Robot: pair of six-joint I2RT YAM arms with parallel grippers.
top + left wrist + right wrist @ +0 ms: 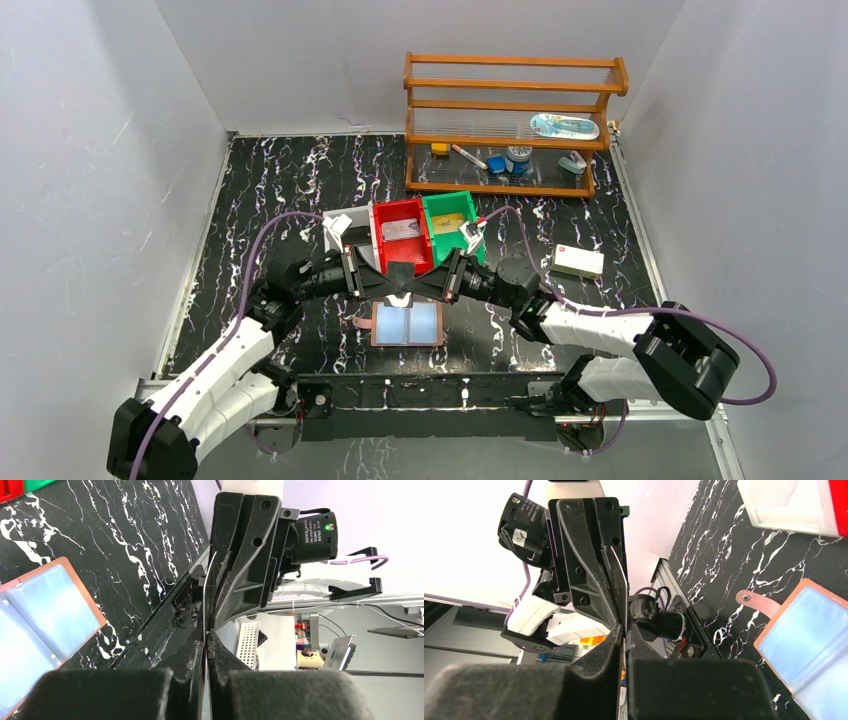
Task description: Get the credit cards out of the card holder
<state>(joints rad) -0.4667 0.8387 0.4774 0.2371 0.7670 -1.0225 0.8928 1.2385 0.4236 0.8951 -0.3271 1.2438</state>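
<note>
No text reads legibly. White print on the black wrist camera body (312, 536) is too small to read. Red mark on the white box (578, 262) is unresolved.

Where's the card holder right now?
In the top view the card holder lies open on the table, centre front, just below where the left gripper and right gripper pinch a card.

My card holder (407, 325) lies opened flat on the table (280, 190), inside facing up. It has a reddish-brown leather border around two pale grey-blue clear pockets, and its small strap tab (756, 602) sticks out from the left edge. One thin card (205, 595) stands edge-on above it, pinched between my left gripper (206, 630) and my right gripper (623, 627). A greyish card (403, 230) lies in the red bin (380, 240), and a yellowish card (448, 222) lies in the green bin (445, 200).
</note>
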